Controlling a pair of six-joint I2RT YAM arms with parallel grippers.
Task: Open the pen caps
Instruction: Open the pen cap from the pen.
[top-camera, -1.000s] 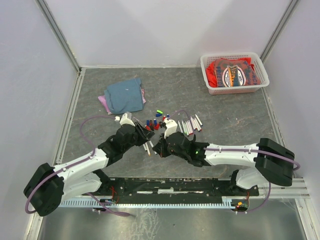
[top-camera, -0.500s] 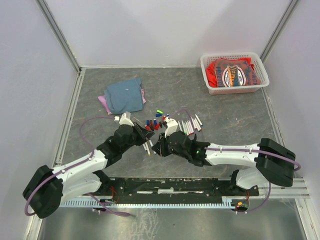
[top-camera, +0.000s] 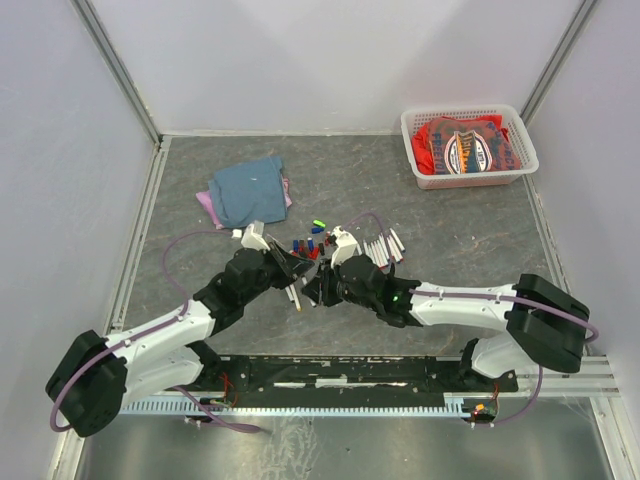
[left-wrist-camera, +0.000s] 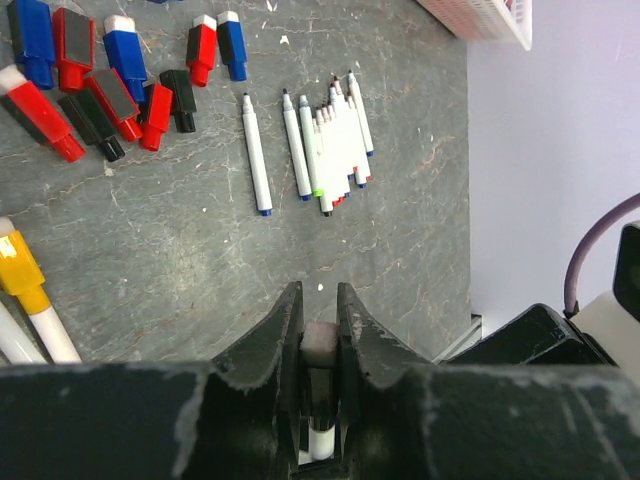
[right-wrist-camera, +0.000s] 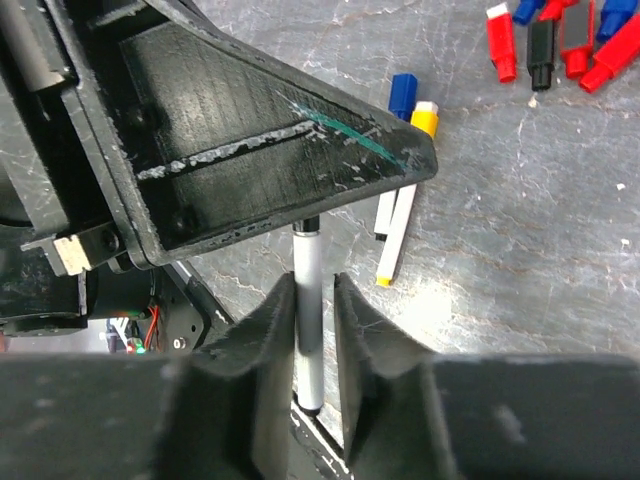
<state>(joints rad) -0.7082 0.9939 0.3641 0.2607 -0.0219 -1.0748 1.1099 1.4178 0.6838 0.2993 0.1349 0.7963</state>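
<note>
Pen caps (left-wrist-camera: 100, 90): loose red, blue and black cluster on grey table (left-wrist-camera: 200, 260), at 11 o'clock of left gripper (left-wrist-camera: 318, 298) in its wrist view; row of uncapped pens (left-wrist-camera: 335, 140) at 12 o'clock; left gripper clamped on white pen (left-wrist-camera: 320, 340); right gripper (right-wrist-camera: 312, 292) jaws parted, flanking that pen's barrel.

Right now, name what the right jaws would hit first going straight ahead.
The left arm's jaws, close ahead, gripping the far end of the same white pen that the right jaws straddle; the exact gap is unclear.
</note>
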